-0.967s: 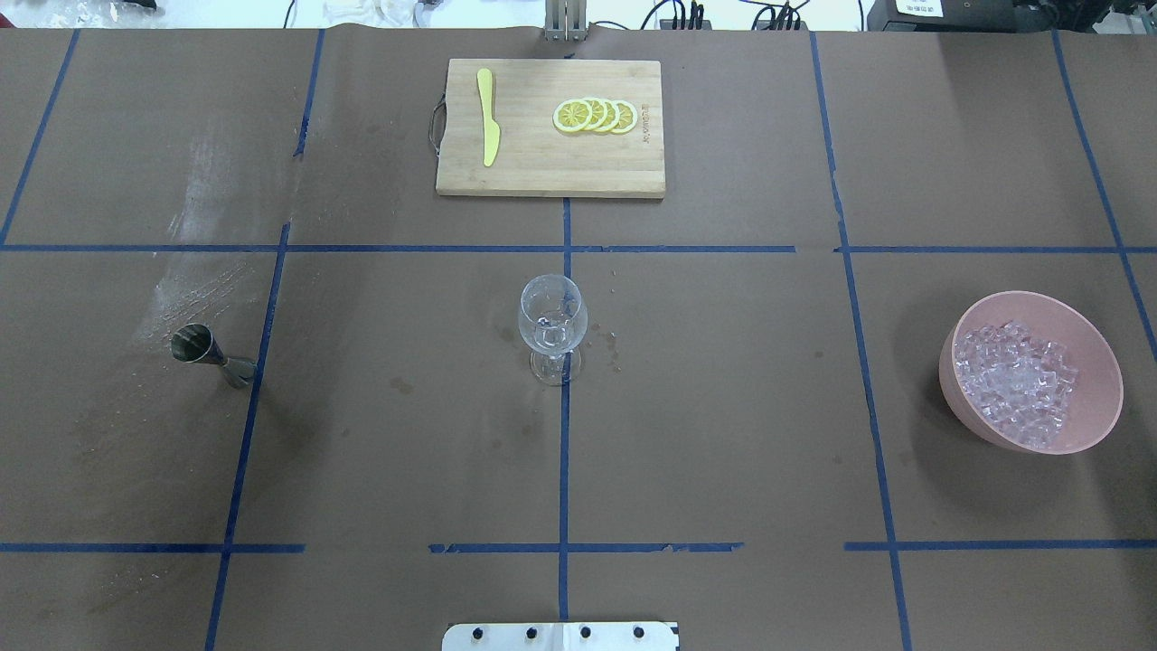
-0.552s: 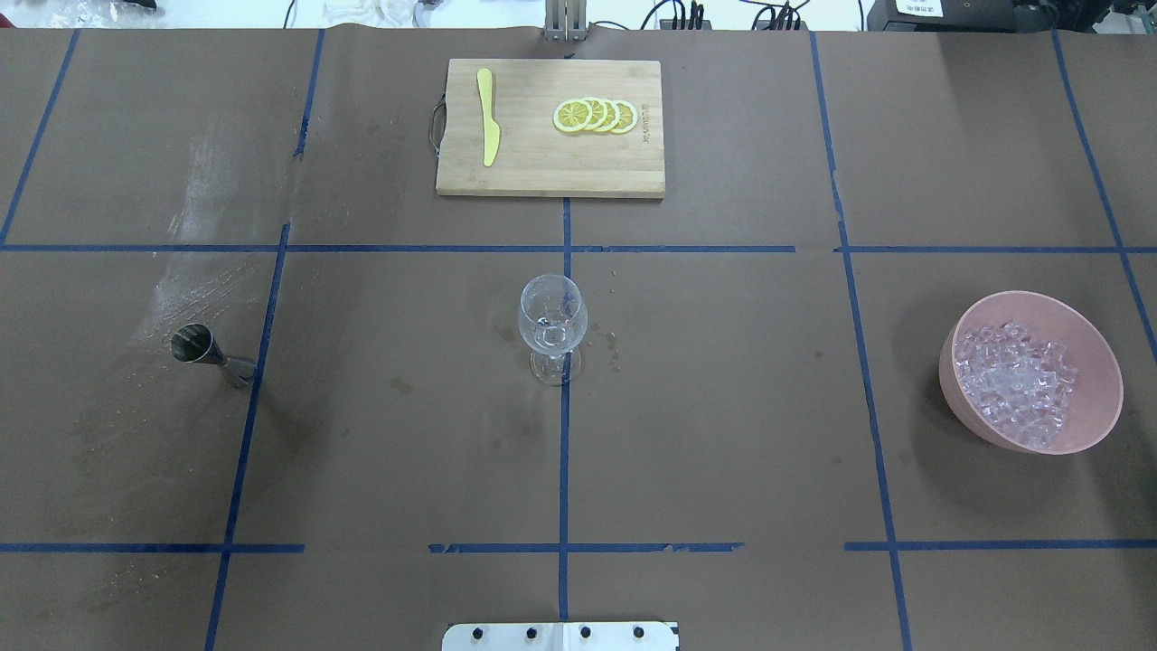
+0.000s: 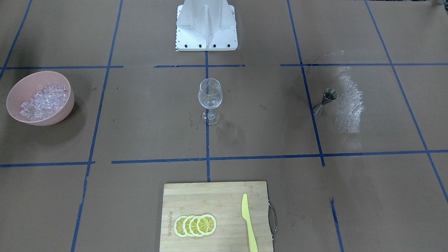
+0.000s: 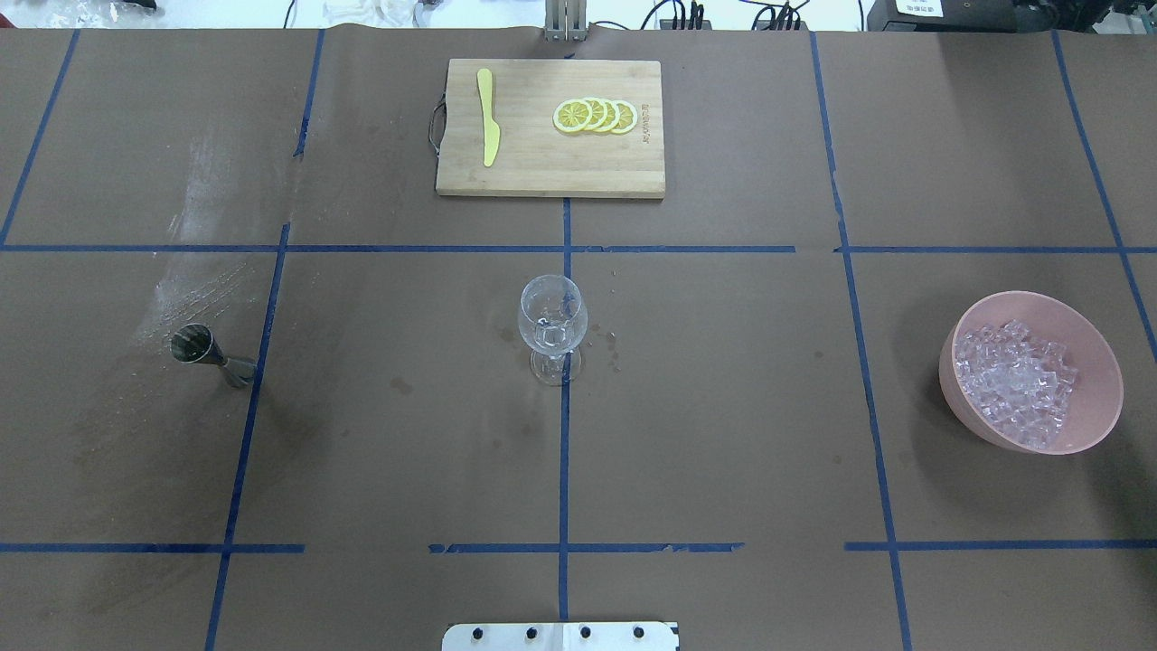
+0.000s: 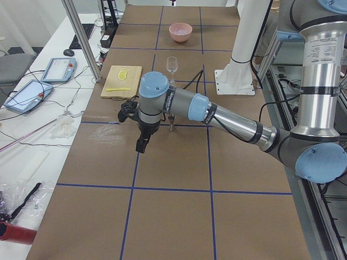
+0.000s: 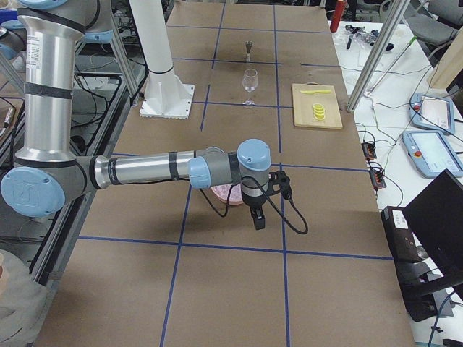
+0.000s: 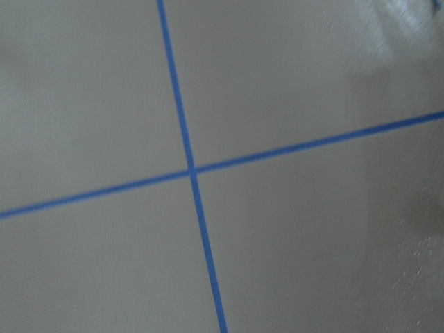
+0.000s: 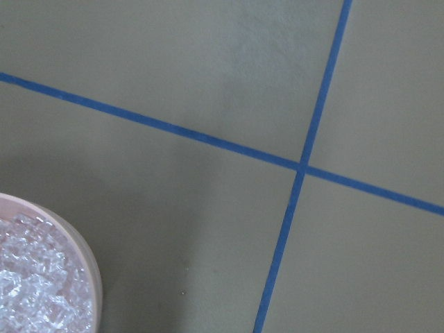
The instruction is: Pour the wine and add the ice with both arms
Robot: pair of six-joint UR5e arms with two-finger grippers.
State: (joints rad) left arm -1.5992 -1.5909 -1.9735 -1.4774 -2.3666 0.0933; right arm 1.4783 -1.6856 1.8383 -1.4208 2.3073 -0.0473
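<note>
**A:** Checking against a second ago, has anything on the table shifted?

**B:** Hardly. Nearest the robot, the left gripper [image 5: 141, 145] hangs over bare brown paper on its own side. The right gripper [image 6: 258, 217] hangs just beside the pink bowl [image 4: 1101, 389], and its wrist camera catches the bowl's rim and some of the ice in one corner. Both grippers show only in the side cameras, so I cannot tell whether their fingers are parted or closed.

**A:** And the middle row?

**B:** The jigger [image 4: 203, 351], the wine glass [image 4: 552, 324] and the bowl stand where they stood. The ice [image 4: 1017, 380] lies heaped in the bowl, well apart from the glass. The one new thing is a faint darkening of the paper by the bowl's right side in the overhead view, likely the right arm's shadow.

**A:** Farther out?

**B:** The cutting board [image 4: 542, 172], its lemon slices [image 4: 597, 116] and the yellow knife [image 4: 488, 117] are unchanged.

**A:** Meaning?

**B:** I'd judge neither pouring nor icing is under way. The right arm looks set to go for the ice.
</note>
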